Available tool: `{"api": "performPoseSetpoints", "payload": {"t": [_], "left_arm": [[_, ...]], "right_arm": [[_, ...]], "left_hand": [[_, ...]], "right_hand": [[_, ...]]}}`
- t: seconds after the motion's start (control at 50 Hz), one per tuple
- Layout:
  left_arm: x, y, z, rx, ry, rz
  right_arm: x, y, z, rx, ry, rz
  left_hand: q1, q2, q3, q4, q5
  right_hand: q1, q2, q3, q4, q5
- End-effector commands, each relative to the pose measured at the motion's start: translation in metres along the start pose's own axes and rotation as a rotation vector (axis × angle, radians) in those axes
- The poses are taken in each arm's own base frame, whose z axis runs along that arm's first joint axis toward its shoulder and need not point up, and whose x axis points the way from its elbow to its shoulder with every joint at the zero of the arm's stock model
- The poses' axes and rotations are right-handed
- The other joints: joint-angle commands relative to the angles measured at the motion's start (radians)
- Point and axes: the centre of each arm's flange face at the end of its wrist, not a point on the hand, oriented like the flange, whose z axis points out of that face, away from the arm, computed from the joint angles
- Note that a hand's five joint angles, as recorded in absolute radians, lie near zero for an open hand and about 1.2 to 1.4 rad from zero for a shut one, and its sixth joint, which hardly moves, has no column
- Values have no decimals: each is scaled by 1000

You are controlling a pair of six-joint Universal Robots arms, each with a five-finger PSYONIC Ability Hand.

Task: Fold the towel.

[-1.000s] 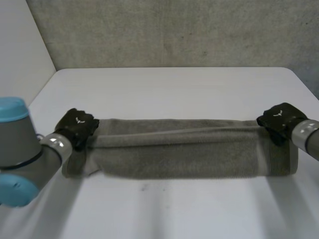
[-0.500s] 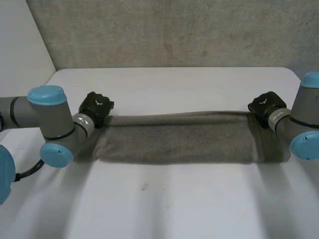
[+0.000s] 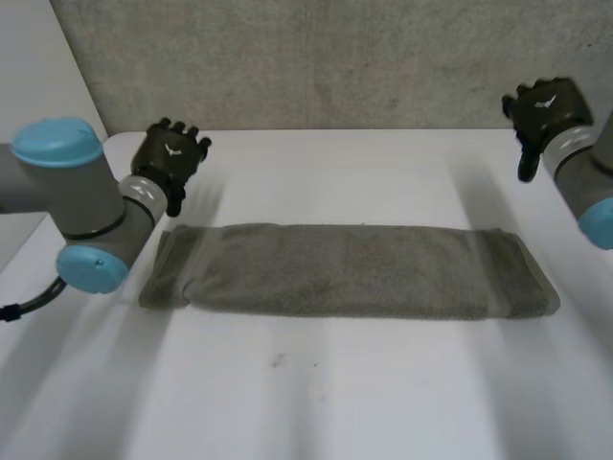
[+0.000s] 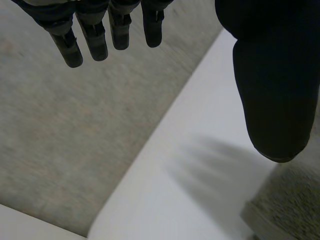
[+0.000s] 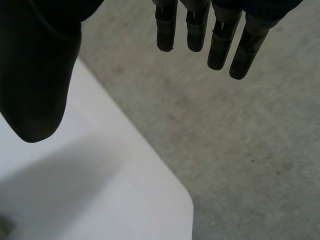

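Towel (image 3: 345, 271): grey, lying flat as a long narrow band across the middle of the white table (image 3: 316, 412). I read it as folded lengthwise. Both ends look layered, but I cannot count the layers. Neither hand touches it.

Left hand (image 3: 170, 158): raised over the table behind the towel's left end, apart from it. In its wrist view the fingers (image 4: 95, 35) hang straight with the thumb spread wide and the grasp empty, so it is released. A towel corner sits just past the thumb tip, partly cut off.

Right hand (image 3: 544, 107): seen against the grey wall (image 3: 316, 57) above the table's far right corner, well apart from the towel. Its fingers (image 5: 220, 42) are straight, thumb apart, likewise released and empty.

A small dark mark (image 3: 276, 361) lies on the table in front of the towel; I cannot tell what it is.
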Motion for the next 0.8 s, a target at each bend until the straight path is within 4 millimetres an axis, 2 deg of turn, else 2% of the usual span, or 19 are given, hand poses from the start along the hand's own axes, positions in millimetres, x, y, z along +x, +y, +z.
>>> {"api": "performPoseSetpoints", "payload": {"t": [0.02, 0.08, 0.1, 0.12, 0.14, 0.16, 0.2, 0.22, 0.24, 0.26, 0.3, 0.32, 0.36, 0.46, 0.58, 0.64, 0.68, 0.8], "left_arm": [[-13, -28, -49, 12, -3, -34], [-12, -28, -60, 4, 7, -55], [-11, -27, -69, -9, 10, -85], [-10, -27, -79, -17, 15, -133], [-10, -27, -79, -17, 15, -134], [-7, -24, -87, -27, 19, -188], [-4, -21, -95, -41, 26, -245], [-2, -19, -102, -55, 32, -297], [-2, -19, -102, -56, 32, -297], [0, -18, -108, -65, 33, -345], [1, -16, -114, -76, 35, -388], [3, -14, -118, -86, 39, -420], [6, -10, -122, -100, 46, -449], [12, -2, -126, -121, 49, -482], [14, 3, -127, -121, 45, -484], [15, 3, -127, -117, 43, -483], [14, 3, -127, -114, 41, -483], [16, 5, -128, -118, 45, -484]], "right_arm": [[17, -23, -42, -2, 2, 52], [8, -13, -63, -74, -47, 56], [8, -13, -63, -74, -48, 56], [3, -7, -74, -116, -79, 62], [-2, 1, -85, -159, -110, 67], [-2, 1, -85, -159, -110, 67], [-10, 25, -101, -250, -157, 80], [-10, 25, -101, -250, -158, 80], [-16, 37, -108, -288, -184, 89], [-16, 37, -109, -289, -184, 90], [-28, 54, -122, -325, -241, 107], [-28, 54, -122, -325, -241, 107], [-36, 71, -130, -337, -264, 126], [-41, 92, -136, -322, -238, 133], [-46, 102, -135, -280, -211, 124], [-49, 110, -130, -257, -196, 109], [-52, 118, -124, -254, -194, 82], [-48, 128, -118, -267, -180, 65]], "left_hand": [[0, 8, 7, 7, -29], [0, 8, 7, 7, -29], [0, 8, 7, 7, -29], [0, 8, 7, 7, -29], [0, 8, 7, 7, -29], [0, 8, 7, 7, -29], [0, 8, 7, 7, -29], [0, 8, 7, 7, -29], [0, 8, 7, 7, -29], [0, 8, 7, 7, -29], [0, 8, 7, 7, -29], [0, 8, 7, 7, -29], [0, 8, 7, 7, -29], [0, 8, 7, 7, -29], [0, 8, 7, 7, -29], [0, 8, 7, 7, -29], [0, 8, 7, 7, -29], [0, 8, 7, 7, -29]], "right_hand": [[-60, -76, -68, -84, -57], [-60, -76, -68, -84, -57], [-60, -76, -68, -84, -57], [-60, -76, -68, -84, -57], [-60, -76, -68, -84, -57], [-60, -76, -68, -84, -57], [-60, -76, -68, -84, -57], [-60, -76, -68, -84, -57], [-60, -76, -68, -84, -57], [-60, -76, -68, -84, -57], [-60, -76, -68, -84, -57], [-60, -76, -68, -84, -57], [-53, -69, -61, -77, -50], [0, -16, -8, -24, 3], [94, 78, 86, 70, 97], [132, 116, 124, 108, 135], [246, 230, 238, 222, 249], [379, 363, 371, 355, 382]]}}
